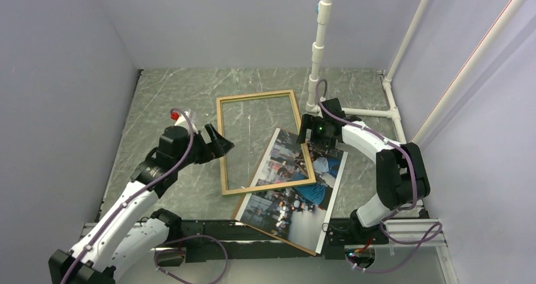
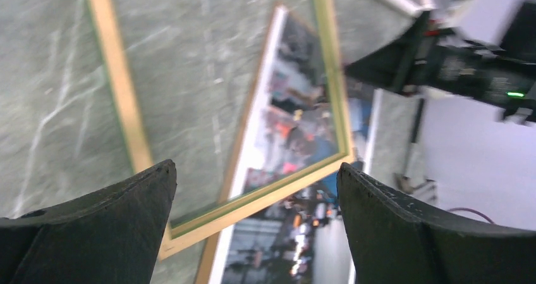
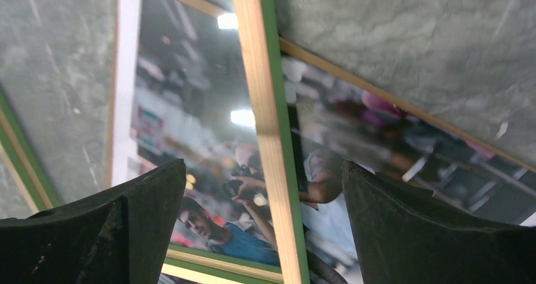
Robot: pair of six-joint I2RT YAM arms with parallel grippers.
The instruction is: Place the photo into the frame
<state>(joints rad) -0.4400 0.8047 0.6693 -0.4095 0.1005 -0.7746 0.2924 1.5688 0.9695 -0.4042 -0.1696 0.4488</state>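
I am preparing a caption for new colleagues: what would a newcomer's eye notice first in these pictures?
A colourful street photo lies face up and askew near the front edge of the table. A thin wooden frame lies with its near right corner over the photo, not around it. Both arms hover with jaws wide open, the left arm beside the frame's left rail, the right arm above the overlap.

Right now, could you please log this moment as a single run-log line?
photo: face up, askew | frame: near corner lying over photo, not aligned | left end effector: open, empty | right end effector: open, empty
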